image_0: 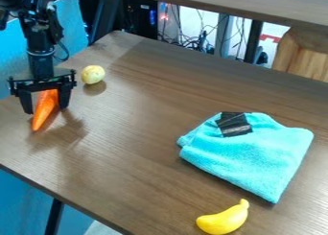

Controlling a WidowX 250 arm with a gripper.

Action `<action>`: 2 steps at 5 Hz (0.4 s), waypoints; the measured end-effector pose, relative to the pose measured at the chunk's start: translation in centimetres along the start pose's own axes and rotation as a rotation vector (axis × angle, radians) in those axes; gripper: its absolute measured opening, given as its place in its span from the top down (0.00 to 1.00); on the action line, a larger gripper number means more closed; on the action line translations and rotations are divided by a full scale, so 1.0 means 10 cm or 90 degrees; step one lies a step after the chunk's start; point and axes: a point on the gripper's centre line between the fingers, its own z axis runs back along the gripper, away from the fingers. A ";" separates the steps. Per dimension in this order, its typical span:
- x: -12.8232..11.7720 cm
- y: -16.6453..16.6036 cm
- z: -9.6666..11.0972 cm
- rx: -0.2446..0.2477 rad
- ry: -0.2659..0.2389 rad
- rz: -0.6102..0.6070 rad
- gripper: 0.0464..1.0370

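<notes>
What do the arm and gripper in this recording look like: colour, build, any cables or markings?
The arm is black, with chunky joints and a slimmer lower section carrying a thin, paler ring. A thin dark cable loops beside it. The gripper is also black: a wide crossbar with two narrow fingers. I can't make out any markings.

So the arm point(36, 31) is black pretty much all over, kinda shiny where the light catches it. Up top it's chunky and knobbly, with boxy lumps sticking out, then it slims down to a sorta tube-shaped section. There's a round collar point(40, 52) partway down with a thin paler line on it. A skinny black cable point(66, 52) loops out from the side. The claw point(45, 110) is black too: a wide, flat crossbar point(42, 80) with little upright nubs at the ends, plus two thick, angular fingers point(64, 99) that get narrower toward the tips.
</notes>
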 end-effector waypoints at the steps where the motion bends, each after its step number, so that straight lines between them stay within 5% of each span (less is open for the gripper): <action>1: 0.03 -0.03 -0.05 0.013 0.002 0.007 0.07; 2: 0.00 -0.10 -0.04 0.031 -0.009 -0.014 0.28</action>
